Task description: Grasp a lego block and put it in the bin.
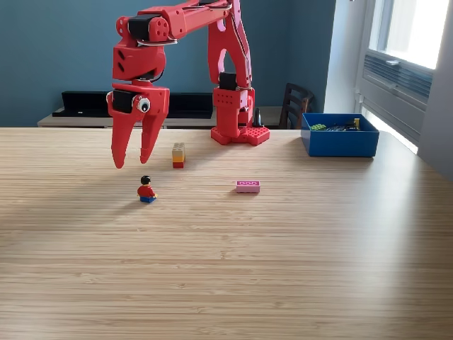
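The red arm's hand [134, 161] hangs spread and empty above the worktop [226, 269], over a small figure [146, 190]. The blue bin [340, 135] sits at the far right edge, well apart from a pink block [248, 186].

No legible text anywhere.

We see bright daylight from the window [410, 32] at the exterior view's right, overexposed there, soft glare across the wooden table [226, 269], faint shadows falling leftward, sharp focus, dim background wall [56, 57].
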Robot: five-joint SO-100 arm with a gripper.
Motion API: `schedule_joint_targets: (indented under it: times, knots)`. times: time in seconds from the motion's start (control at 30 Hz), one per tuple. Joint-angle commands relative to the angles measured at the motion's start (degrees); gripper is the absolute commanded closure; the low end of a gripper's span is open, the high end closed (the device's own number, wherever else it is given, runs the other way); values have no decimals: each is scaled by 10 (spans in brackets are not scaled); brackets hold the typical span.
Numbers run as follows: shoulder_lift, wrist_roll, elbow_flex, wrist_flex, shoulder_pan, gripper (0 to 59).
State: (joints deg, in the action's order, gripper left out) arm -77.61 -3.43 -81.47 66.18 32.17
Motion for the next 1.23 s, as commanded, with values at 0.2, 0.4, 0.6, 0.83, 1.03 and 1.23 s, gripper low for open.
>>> schedule_joint_targets:
  times: [0.2,0.4,0.6,0.83,1.03,1.23]
  knots:
    - [77,16,130,40,-41,381]
    - [108,26,158,53,-42,386]
    - [129,42,175,57,-39,404]
    - [135,53,176,57,-39,418]
    - [137,56,185,57,-37,433]
    - [170,56,222,78,-31,432]
